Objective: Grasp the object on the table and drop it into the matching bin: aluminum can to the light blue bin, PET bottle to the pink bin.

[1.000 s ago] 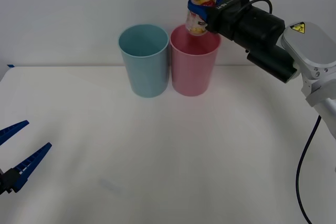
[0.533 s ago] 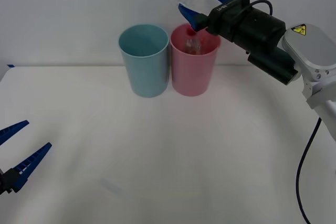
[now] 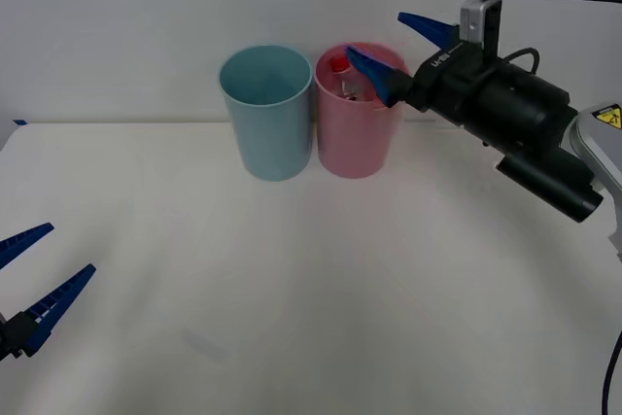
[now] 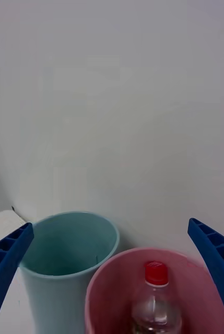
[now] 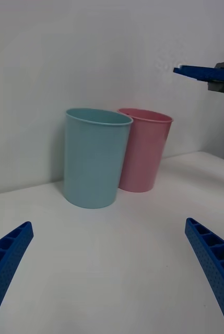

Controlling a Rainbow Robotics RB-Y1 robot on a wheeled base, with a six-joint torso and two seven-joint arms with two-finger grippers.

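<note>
A wide white bench carries two tall round bins standing side by side and touching: the light blue bin on the left, the pink bin on the right. The right pincer hovers at the pink bin's rim, blue fingers spread wide and empty. The left pincer hovers near the bench's front left corner, also open. The right wrist view looks down into the pink bin, where the PET bottle stands upright with its red cap up; the front view catches that cap and the bottle's clear upper part.
</note>
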